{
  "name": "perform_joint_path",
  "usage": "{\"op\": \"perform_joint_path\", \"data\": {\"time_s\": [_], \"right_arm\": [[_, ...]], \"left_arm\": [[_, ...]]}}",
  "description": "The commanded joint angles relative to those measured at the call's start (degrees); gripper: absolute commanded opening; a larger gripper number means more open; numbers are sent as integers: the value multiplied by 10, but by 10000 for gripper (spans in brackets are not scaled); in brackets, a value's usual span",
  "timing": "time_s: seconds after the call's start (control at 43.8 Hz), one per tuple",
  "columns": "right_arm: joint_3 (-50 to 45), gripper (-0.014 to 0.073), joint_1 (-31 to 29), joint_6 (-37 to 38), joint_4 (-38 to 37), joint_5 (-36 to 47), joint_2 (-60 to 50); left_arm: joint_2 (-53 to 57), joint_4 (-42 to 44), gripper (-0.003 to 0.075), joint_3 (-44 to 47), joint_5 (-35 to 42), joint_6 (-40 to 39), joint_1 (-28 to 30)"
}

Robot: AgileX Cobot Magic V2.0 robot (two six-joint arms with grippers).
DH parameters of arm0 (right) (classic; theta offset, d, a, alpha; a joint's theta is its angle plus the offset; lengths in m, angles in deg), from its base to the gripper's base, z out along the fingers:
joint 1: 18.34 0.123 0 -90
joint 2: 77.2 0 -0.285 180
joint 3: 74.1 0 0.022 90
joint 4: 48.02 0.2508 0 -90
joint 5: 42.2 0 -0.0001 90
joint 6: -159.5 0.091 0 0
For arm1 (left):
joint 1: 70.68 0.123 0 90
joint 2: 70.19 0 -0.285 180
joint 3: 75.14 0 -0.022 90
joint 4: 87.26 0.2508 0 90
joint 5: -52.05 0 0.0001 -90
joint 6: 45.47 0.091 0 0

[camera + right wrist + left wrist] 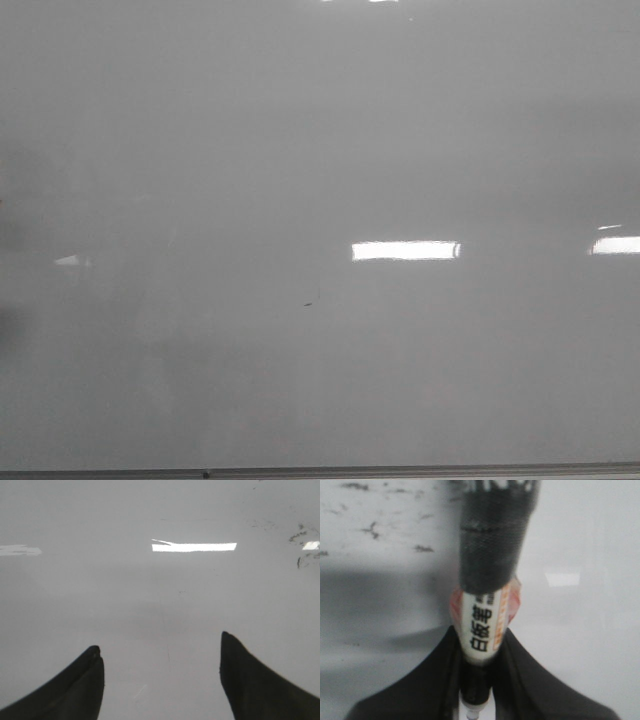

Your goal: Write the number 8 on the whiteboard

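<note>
The whiteboard (320, 150) fills the front view, pale grey and glossy, with a thin grey edge along the bottom. No figure 8 shows on it; only a tiny dark speck (309, 302) sits near the middle. Neither gripper shows in the front view. In the left wrist view my left gripper (479, 650) is shut on a whiteboard marker (485, 625), a white barrel with black print, orange trim and a black cap end (492, 535) pointing away over the board (590, 645). In the right wrist view my right gripper (160, 650) is open and empty over the board (160, 595).
Bright rectangular light reflections lie on the board (405, 250) (615, 244). Dark smudges of old ink mark the board in the left wrist view (372, 530) and in the right wrist view (302, 555).
</note>
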Motion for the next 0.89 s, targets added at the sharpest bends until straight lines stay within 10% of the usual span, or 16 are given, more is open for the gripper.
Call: {"op": "perform_joint_path", "data": {"time_s": [0.0,0.388,0.868], "right_arm": [[20,517,1,-2,-5,38,11],[105,517,69,-98,47,-63,109],[296,517,374,-392,144,-221,318]], "left_arm": [[60,1,0,-27,-44,0,-7],[202,1,0,-44,-163,137,-169],[285,1,-3,-44,-193,268,-439]]}}
